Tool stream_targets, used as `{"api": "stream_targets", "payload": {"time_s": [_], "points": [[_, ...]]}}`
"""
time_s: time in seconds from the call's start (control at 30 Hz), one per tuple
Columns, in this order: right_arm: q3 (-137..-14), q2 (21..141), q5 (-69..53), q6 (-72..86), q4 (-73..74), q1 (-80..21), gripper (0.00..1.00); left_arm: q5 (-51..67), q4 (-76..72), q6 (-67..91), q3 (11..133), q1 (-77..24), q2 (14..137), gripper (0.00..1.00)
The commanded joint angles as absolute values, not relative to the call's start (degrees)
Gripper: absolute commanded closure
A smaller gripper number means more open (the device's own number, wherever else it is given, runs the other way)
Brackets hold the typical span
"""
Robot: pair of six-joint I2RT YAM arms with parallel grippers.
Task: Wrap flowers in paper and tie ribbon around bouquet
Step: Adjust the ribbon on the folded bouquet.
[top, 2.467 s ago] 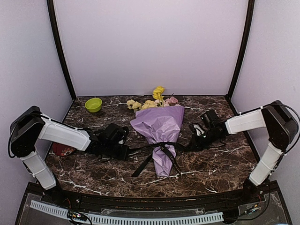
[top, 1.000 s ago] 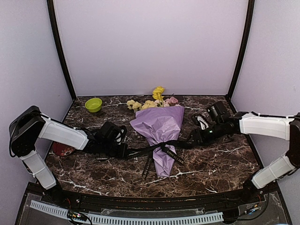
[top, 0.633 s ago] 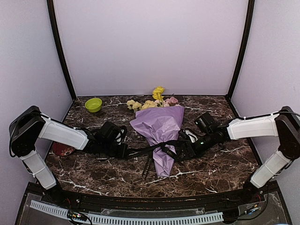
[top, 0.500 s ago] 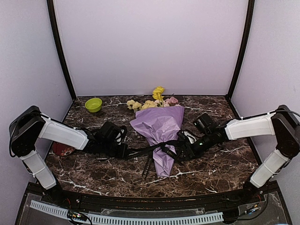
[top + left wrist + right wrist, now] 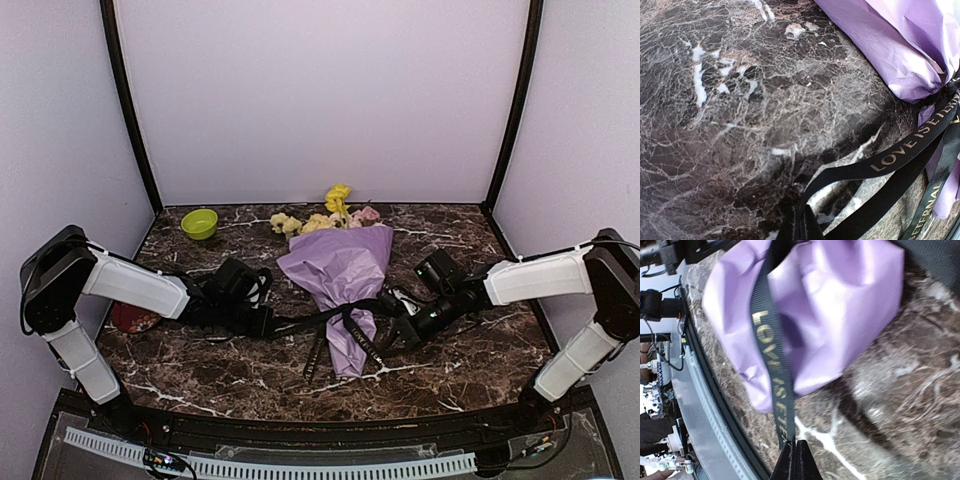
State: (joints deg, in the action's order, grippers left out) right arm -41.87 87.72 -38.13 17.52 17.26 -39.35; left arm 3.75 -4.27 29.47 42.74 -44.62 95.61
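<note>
Left of the bouquet (image 5: 340, 270), the left gripper (image 5: 799, 226) pinches one ribbon (image 5: 900, 151) strand; right of it, the right gripper (image 5: 796, 458) holds nothing.

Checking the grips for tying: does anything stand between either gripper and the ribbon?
Nothing visible does. The right gripper is empty, and the left gripper is shut on a length of the ribbon, which runs unobstructed to the bouquet.

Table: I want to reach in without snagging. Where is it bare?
Bare table: the near strip in front of the bouquet, and the back right corner. Crowded: the middle band, where left gripper holds the ribbon across it.
</note>
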Motion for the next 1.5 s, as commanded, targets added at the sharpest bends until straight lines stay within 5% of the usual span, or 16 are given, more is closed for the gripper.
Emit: {"api": "stream_targets", "payload": {"time_s": [0.0, 0.07, 0.3, 0.47, 0.53, 0.73, 1.47], "points": [[-40.8, 85.2, -40.6, 18.8, 16.9, -41.1, 1.00, 3.5, 3.1, 28.4, 41.7, -45.1, 98.2, 1.00], [-40.6, 85.8, -39.5, 19.0, 16.6, -41.4, 1.00, 3.4, 3.1, 28.4, 41.6, -45.1, 98.1, 1.00], [-42.1, 88.9, -35.4, 19.1, 15.5, -41.4, 0.61, 3.5, 3.3, 28.0, 41.6, -45.1, 98.0, 1.00], [-42.4, 90.9, -38.6, 20.2, 11.4, -42.0, 0.58, 3.4, 3.5, 28.0, 41.7, -45.1, 98.1, 1.00], [-42.4, 92.8, -39.6, 20.2, 10.8, -42.4, 0.62, 3.2, 3.6, 27.9, 41.8, -45.1, 98.2, 1.00], [-42.2, 92.2, -40.6, 19.9, 11.3, -42.7, 1.00, 3.1, 3.6, 27.9, 41.6, -45.1, 98.1, 1.00], [-34.7, 82.7, -43.4, 22.0, 24.3, -51.0, 1.00, 1.8, 4.5, 26.3, 43.0, -45.1, 100.1, 1.00]]}}
